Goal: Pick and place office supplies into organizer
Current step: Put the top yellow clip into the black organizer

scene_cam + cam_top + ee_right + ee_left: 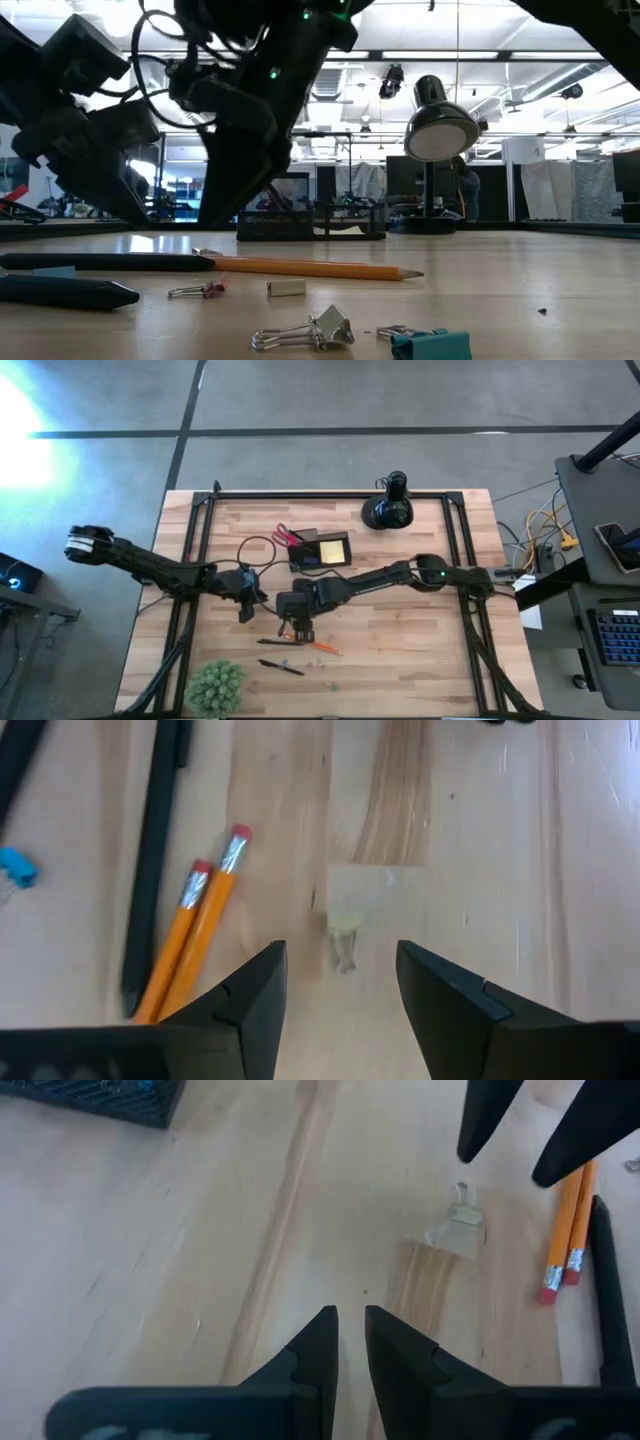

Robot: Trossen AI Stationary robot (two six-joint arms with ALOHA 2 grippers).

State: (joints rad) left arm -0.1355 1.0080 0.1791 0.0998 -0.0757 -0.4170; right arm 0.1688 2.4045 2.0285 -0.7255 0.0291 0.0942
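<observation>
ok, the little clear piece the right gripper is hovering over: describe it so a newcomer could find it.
Start at the organizer on the far middle of the table. Nearer than it, the right gripper hangs open over the bare wood. Between its fingers lies a small translucent clip, beside two orange pencils and a black pen; it alone is clear and stubby, the others long and coloured.

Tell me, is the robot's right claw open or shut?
Open. The right end effector shows a clear gap between its fingers, with bare table and a small clear clip lying between them, ungripped.
</observation>
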